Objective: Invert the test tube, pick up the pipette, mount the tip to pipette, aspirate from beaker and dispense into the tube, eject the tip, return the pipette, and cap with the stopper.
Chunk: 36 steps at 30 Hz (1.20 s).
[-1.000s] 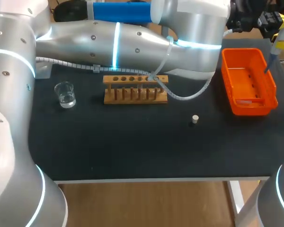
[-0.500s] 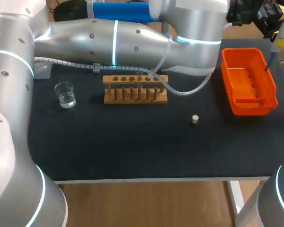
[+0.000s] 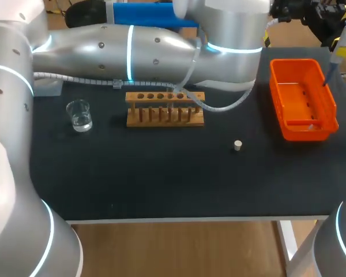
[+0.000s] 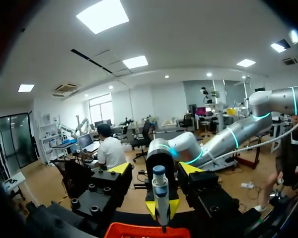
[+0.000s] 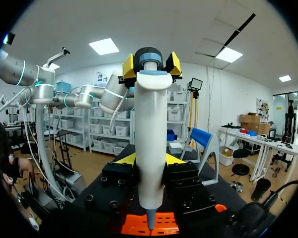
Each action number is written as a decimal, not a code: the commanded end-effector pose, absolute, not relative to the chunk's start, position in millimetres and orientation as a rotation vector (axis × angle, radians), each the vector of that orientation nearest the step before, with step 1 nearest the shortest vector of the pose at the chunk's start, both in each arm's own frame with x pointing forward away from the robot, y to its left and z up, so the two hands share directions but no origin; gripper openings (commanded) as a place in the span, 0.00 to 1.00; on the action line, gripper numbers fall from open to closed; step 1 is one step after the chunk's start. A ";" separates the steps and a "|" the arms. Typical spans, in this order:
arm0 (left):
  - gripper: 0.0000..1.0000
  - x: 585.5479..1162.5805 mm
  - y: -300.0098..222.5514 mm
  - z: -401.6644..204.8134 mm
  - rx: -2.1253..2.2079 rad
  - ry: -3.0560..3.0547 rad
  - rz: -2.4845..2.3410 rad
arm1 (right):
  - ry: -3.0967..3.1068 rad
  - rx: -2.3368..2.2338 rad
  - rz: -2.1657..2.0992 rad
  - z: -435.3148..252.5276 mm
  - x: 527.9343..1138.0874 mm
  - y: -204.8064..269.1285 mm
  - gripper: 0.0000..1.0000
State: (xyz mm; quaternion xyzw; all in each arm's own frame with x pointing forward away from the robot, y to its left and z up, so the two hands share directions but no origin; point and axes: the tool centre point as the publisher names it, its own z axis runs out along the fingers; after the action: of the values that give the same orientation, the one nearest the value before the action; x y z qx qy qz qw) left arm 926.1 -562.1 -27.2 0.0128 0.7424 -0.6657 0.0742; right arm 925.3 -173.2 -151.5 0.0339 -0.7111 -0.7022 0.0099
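Note:
The white pipette (image 5: 149, 148) stands upright over the orange bin (image 3: 303, 124), and my right gripper (image 5: 149, 159) is shut on its body. My left gripper (image 4: 155, 169) sits at the pipette's top (image 4: 159, 174), open, with a yellow finger (image 5: 129, 65) on each side of the blue plunger. In the head view both grippers are at the far right edge, the pipette (image 3: 340, 43) slanting down toward the bin. The wooden tube rack (image 3: 164, 109) stands mid-table, the beaker (image 3: 79, 115) of water to its left, the small stopper (image 3: 237, 145) in front right.
My left arm (image 3: 138, 49) stretches across the back of the table, above and behind the rack. A grey cable (image 3: 219, 107) loops down from it beside the rack's right end. A small pale thing (image 3: 312, 123) lies in the bin's near end.
My left gripper's fingers have come apart at the pipette's top. The left arm has shifted slightly left. The right gripper and pipette have kept still.

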 end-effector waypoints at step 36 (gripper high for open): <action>1.00 873.1 -304.8 -87.6 -0.064 2.197 -1.993 | -2.225 0.104 -2.191 -150.6 924.3 -172.5 0.00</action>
State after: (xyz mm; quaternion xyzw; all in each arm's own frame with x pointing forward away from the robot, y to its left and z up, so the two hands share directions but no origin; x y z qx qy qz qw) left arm 884.4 -354.8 -83.7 -0.0253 0.7602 -0.6438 0.0839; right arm 925.3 -173.1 -151.5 0.0340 -0.7111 -0.7022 0.0099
